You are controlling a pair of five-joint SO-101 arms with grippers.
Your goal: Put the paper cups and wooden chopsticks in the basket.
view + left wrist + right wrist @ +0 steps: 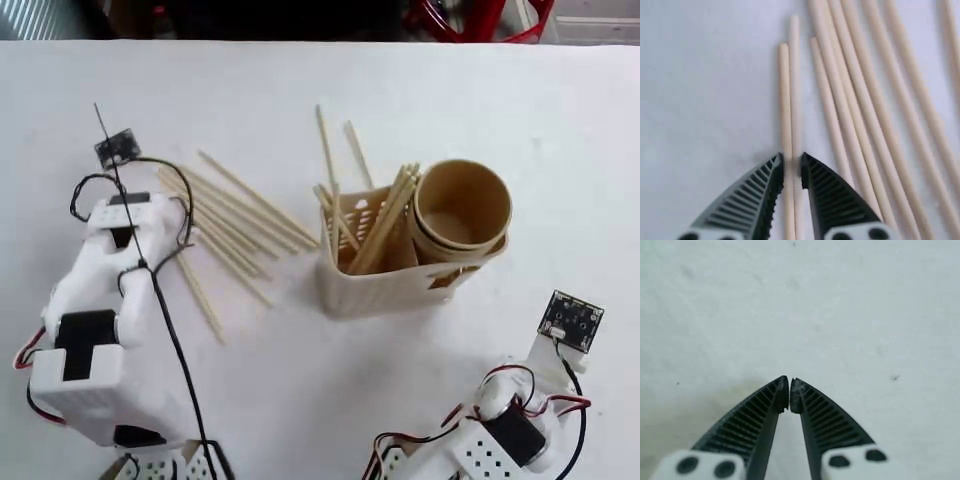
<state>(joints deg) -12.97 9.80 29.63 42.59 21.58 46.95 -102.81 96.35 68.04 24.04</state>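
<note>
Two wooden chopsticks (784, 100) clenched in left gripper (791, 161), others scattered on table (300, 400) beside basket (380, 290); paper cups (462, 205) already inside. Right gripper (790, 392) closed on nothing. Best lifted level with firm grip, then tipped upright over basket before release.

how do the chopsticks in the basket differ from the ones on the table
The chopsticks in the basket stand leaning on end, beside the paper cups; the chopsticks on the table lie flat, fanned out. The left gripper is shut on two of the table ones; no gripper touches the basket ones. Both sets are pale wooden sticks.
</note>
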